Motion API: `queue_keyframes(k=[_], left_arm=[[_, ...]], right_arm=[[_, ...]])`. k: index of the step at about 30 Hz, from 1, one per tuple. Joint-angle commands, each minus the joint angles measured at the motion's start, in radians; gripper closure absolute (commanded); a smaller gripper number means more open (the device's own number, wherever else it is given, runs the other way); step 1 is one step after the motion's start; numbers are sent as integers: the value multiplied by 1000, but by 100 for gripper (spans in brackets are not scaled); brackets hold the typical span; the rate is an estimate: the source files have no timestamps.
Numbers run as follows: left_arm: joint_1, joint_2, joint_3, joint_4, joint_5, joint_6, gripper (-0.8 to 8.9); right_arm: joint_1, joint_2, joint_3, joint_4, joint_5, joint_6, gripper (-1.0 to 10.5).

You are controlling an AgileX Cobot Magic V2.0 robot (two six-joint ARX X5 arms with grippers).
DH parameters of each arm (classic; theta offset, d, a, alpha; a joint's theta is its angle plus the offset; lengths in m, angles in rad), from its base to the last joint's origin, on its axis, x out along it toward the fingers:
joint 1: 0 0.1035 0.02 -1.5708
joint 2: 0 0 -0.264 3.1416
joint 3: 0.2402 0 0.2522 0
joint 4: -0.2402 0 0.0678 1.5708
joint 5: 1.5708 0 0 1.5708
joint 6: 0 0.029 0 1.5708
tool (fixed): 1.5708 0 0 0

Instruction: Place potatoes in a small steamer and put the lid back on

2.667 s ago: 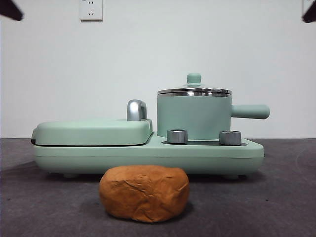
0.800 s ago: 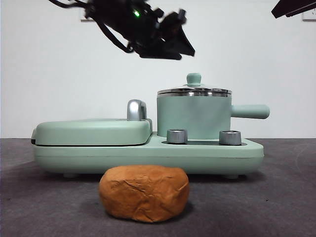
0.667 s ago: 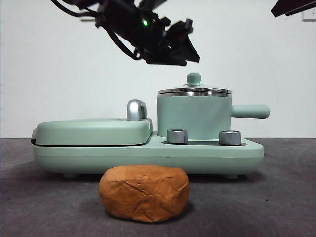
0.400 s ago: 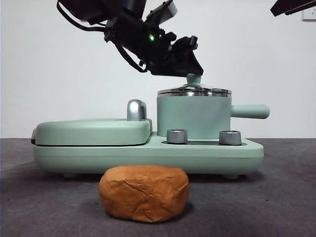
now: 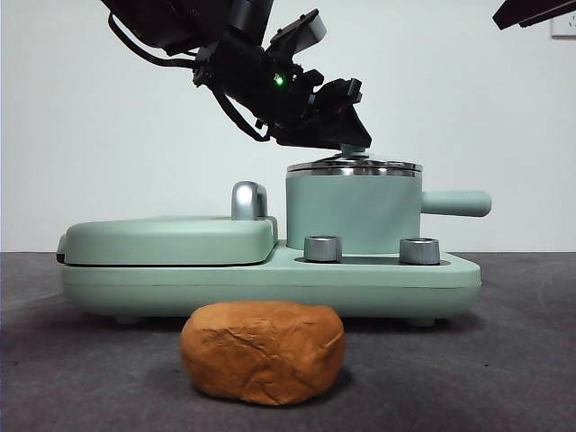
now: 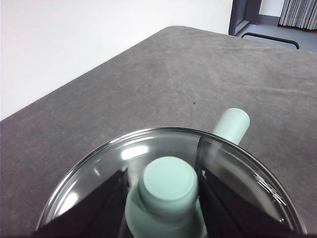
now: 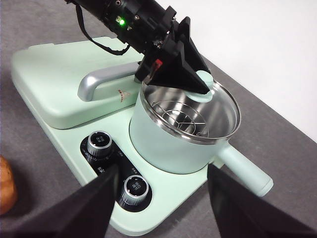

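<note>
I have the left gripper [image 6: 166, 196] down over the small mint-green cylindrical steamer pot with the shiny steel rim [image 5: 353, 211], its black fingers [image 6: 101, 203] spread to either side of the mint-green knob [image 6: 167, 186] of the round clear glass lid [image 6: 237, 173]. In my left wrist view the knob sits between the fingers; I cannot tell whether they touch it. The lid lies on the pot's rim, and through the glass in the right wrist view I see a wire rack [image 7: 181, 119] inside. The pot stands on the mint-green cooker base [image 5: 270, 274], beside the flat mint-green griddle cover [image 5: 166, 238] with its chrome handle [image 5: 247, 200]. The orange-brown, wrinkled oval potato [image 5: 263, 351] rests on the grey desk [image 5: 504, 360] in front of the base, apart from it. My right gripper [image 7: 161, 198] hangs high above the cooker, fingers spread, holding nothing.
</note>
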Motion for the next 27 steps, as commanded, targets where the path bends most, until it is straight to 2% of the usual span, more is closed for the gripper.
queue_keyframes(k=[1,5,9,19,27], left_arm=[[-9,30,26,5,-4,11,596],[-9,31,26,5,-5,11,606],[-9,31,26,5,-5,11,806],[-9,28,38,18,-5,12,807],[-9,13,111,19,-8,15,807]], right_arm=[[5,5,18,11,-1,14,661],[5,5,18,11,-1,14,661],[5,5,18,10,-1,14,661],[5,5,18,10,-1,14,661],[5,5,18,10,-1,14,661]])
